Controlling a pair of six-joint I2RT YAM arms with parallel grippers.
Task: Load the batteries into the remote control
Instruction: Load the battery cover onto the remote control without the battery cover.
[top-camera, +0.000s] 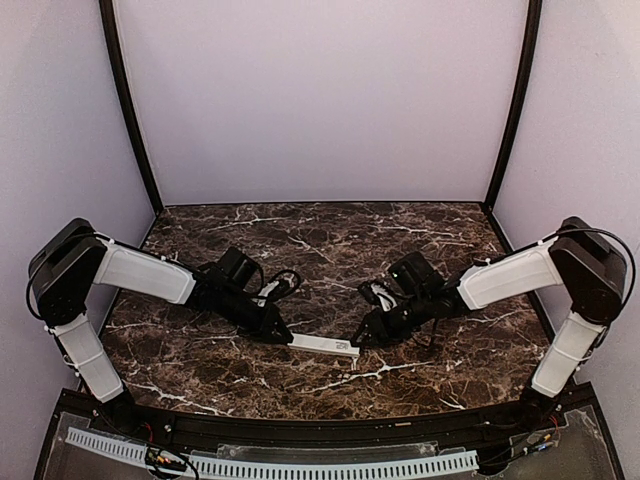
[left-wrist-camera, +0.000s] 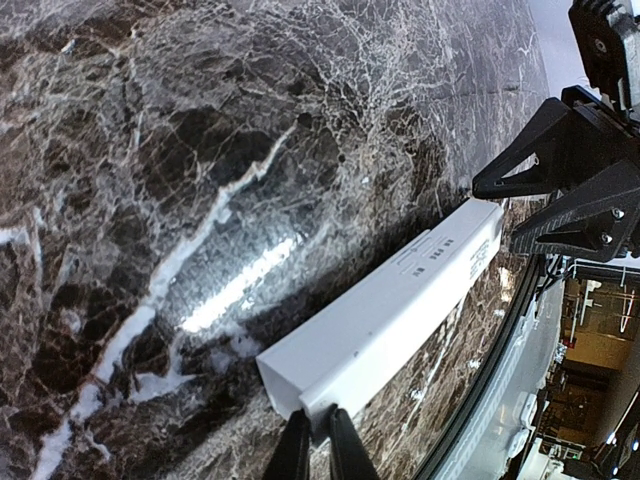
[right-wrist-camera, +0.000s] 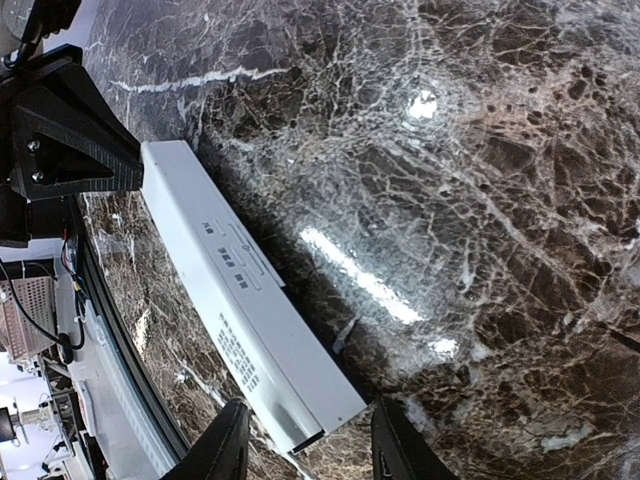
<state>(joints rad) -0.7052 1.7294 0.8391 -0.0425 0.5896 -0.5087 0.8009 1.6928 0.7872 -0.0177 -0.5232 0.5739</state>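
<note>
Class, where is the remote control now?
Top view: the remote control is near the front centre of the table, between the left claw and right claw.

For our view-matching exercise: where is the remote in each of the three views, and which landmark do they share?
Top external: remote low centre, between left gripper and right gripper.
Left wrist: diagonal from bottom centre to upper right, near end in the left gripper.
Right wrist: diagonal from upper left to bottom centre, end between the right gripper's fingers.
Shared landmark: the marble table.
</note>
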